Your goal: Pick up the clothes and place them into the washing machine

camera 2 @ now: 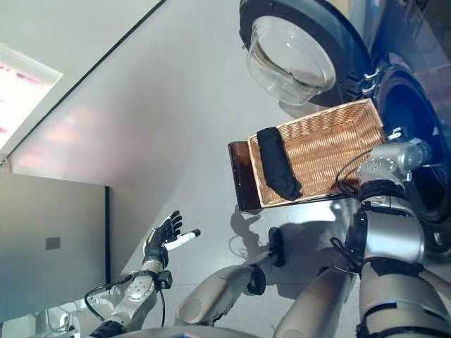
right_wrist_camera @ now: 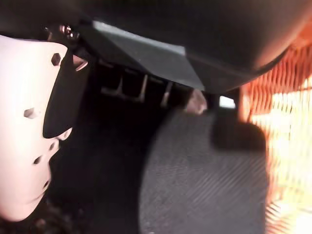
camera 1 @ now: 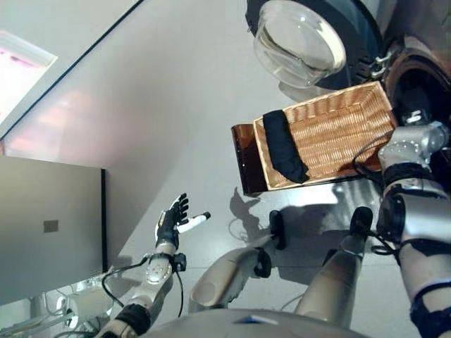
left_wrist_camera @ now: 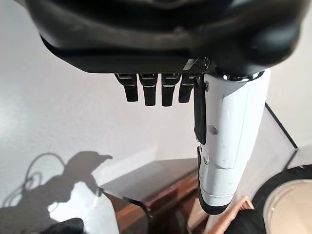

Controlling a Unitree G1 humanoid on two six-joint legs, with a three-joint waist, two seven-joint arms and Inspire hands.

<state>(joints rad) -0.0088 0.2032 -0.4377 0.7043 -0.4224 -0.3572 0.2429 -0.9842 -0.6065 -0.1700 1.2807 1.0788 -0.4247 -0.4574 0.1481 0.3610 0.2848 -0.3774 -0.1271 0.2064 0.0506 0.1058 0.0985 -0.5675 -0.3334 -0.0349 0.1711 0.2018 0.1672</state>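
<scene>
A black garment [camera 1: 284,149] lies across the left end of the wicker basket [camera 1: 345,120], which rests on the low dark brown box [camera 1: 244,158]. The washing machine stands to the right of it with its glass door [camera 1: 299,42] swung open and its dark drum mouth [camera 2: 409,134] beside the basket. My right arm [camera 1: 412,144] reaches past the basket's right end into that dark mouth. In the right wrist view my right hand [right_wrist_camera: 146,53] is over a dark grey cloth [right_wrist_camera: 204,175], with wicker beside it. My left hand [camera 1: 171,217] is open and empty, held low over the floor far to the left.
A grey cabinet [camera 1: 49,225] stands at the left, close behind my left arm. Light grey floor [camera 1: 176,127] lies between it and the brown box. The open door juts out over the far side of the basket.
</scene>
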